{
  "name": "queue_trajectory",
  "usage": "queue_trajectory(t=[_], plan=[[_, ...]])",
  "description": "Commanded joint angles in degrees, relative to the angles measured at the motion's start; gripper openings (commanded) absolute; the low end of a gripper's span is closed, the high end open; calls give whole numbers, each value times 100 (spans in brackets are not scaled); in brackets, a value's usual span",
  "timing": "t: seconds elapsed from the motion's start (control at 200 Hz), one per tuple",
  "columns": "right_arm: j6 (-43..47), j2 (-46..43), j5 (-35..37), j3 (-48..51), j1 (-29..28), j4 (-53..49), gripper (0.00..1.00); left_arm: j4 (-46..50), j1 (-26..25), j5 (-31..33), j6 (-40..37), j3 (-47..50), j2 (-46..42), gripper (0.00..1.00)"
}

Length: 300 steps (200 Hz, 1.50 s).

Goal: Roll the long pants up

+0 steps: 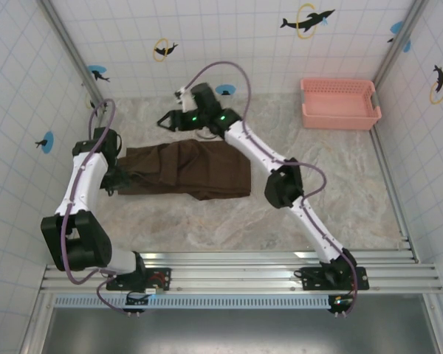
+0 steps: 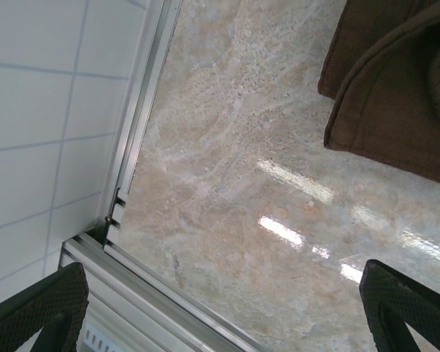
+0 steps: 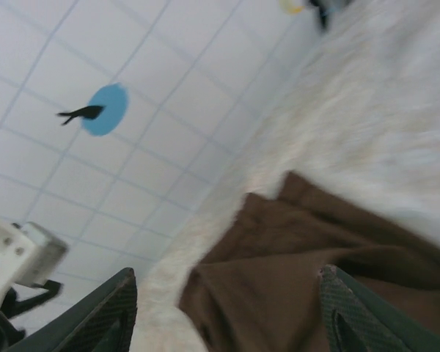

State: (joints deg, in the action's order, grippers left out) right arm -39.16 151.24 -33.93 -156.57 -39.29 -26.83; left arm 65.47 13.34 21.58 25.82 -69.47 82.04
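On the table [image 1: 340, 199], left of centre, the brown pants [image 1: 184, 169] lie folded in a flat band. Left tool [image 2: 224, 312] is positioned just beside their left end, jaws wide apart, holding nothing. Right tool [image 3: 227, 315] is positioned near their far edge, jaws likewise spread and empty. Pink basket [image 1: 338, 114] stands at far right.

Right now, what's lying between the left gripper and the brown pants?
Nothing. The left wrist view shows only bare marble tabletop between the open left gripper and the brown pants.
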Motion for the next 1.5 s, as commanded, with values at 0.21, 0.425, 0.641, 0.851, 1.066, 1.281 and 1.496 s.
queue_trajectory(t=[0.21,0.425,0.641,0.851,1.066,1.281,1.496], plan=[[1573,-1832,390,2564,-29,-1680,58,72,-281,-502,717,-222,-149,97],[1339,-1548,663,2994,-584,-1200,59,187,-295,-494,627,-352,-285,97],[1021,-1129,831,3035,-791,-920,60,387,-653,-269,645,-235,-395,97],[699,-753,763,2979,-804,-651,62,499,-839,-70,575,-38,-444,97],[244,134,352,1827,-977,-320,62,674,-1018,42,566,-78,-347,97],[-513,823,203,712,-1072,215,62,756,-1065,80,551,25,-377,97],[-673,741,162,606,-1040,260,62,721,-1067,30,548,157,-426,97]])
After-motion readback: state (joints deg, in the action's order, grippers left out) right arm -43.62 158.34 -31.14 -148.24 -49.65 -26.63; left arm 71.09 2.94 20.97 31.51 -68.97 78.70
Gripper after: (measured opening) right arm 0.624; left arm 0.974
